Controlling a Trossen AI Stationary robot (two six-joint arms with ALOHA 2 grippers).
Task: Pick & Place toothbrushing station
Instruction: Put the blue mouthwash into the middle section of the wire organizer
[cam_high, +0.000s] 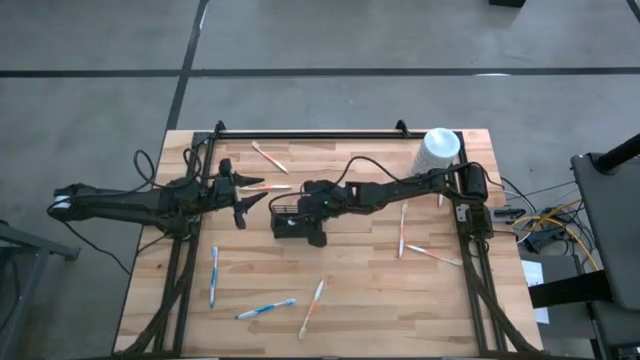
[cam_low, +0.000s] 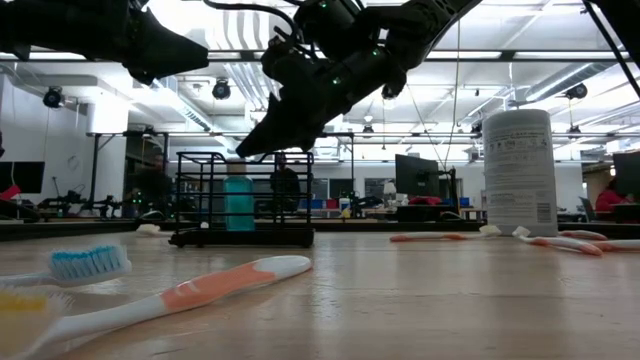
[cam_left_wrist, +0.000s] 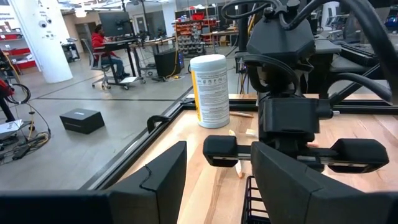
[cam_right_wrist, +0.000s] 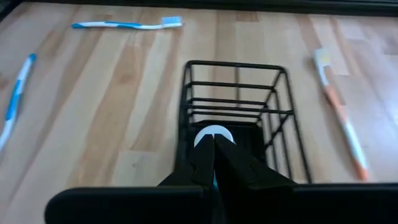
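Basket (cam_high: 286, 221) of black wire stands near the middle of the wooden table (cam_high: 350, 300), and from above much of it is hidden beneath the right arm's wrist; the right gripper (cam_right_wrist: 214, 146) hangs over its open top with its jaws pressed together, holding nothing; its own view shows the dark tips meeting above a pale round thing (cam_right_wrist: 212, 135) in the basket that cannot be made out. From table height a teal object (cam_low: 239, 200) shows through the wires, its shape unclear. The right arm reaches from the table's right edge, stretched long and low across to the basket. The left gripper (cam_high: 245, 196) sits just left of the basket, apart from it, jaws spread wide with nothing between them; its arm lies extended from the left, partly off the table. White canister (cam_high: 437, 151) stands upright at the far right corner. Toothbrushes (cam_high: 266, 309) lie scattered flat about the table; one orange-handled one (cam_low: 190, 293) is cut off at the low view's edge.
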